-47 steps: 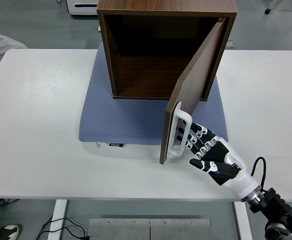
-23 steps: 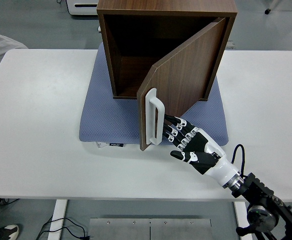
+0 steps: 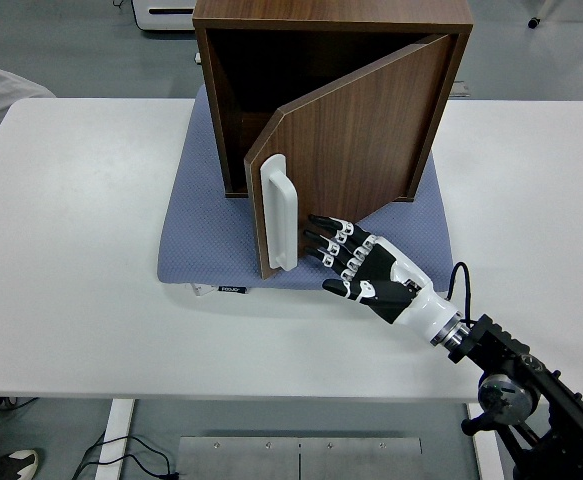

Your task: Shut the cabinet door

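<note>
Head view. White counter [image 3: 81, 250]. Blue-grey mat [image 3: 203, 240] lies at the centre of the counter, toward the far edge. Brown wooden cabinet [image 3: 331, 20] stands on the mat, open front facing the near edge.

Cabinet door [image 3: 356, 140]: hinged on the cabinet's right side, partly open, roughly halfway between open and closed. Its free edge hangs over the mat, out toward the near edge. White bar handle [image 3: 279, 212] is mounted upright near that free edge, on the outer face.

Right hand [image 3: 361, 272]: enters from the near right corner, black and white, palm down, low over the mat. Fingers [image 3: 323, 238] are extended and slightly spread, clamped on nothing. Fingertips point toward the lower part of the door's outer face, just right of the handle. Contact between fingertips and door cannot be confirmed from this angle. The wrist and black forearm joint sit over the counter's near edge.

Left arm: not visible.

A person's white sleeve [image 3: 1, 90] shows at the far left corner.
</note>
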Robot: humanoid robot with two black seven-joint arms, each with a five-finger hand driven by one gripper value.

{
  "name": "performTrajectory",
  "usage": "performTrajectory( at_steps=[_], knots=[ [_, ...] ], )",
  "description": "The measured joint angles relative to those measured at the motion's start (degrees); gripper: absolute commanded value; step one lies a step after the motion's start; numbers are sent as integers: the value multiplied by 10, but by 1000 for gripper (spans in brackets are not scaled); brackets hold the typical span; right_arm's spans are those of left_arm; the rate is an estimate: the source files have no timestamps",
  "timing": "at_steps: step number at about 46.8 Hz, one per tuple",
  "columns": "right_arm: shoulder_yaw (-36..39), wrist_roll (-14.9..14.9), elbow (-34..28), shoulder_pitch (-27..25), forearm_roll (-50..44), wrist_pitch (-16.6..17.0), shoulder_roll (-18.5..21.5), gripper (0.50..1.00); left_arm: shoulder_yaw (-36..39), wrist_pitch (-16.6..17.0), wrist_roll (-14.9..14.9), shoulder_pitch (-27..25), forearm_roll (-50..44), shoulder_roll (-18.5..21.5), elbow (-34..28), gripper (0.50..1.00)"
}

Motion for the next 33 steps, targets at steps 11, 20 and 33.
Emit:
performTrajectory(
  at_steps=[11, 20, 33],
  knots=[
    [-10, 0, -29, 36, 1, 0, 0, 1000, 0, 0, 0, 0, 0, 0, 0, 1000],
    [-11, 2, -50, 77, 7, 0, 0, 1000, 0, 0, 0, 0, 0, 0, 0, 1000],
    [-11, 4, -91, 118, 11, 0, 0, 1000, 0, 0, 0, 0, 0, 0, 0, 1000]
  ],
)
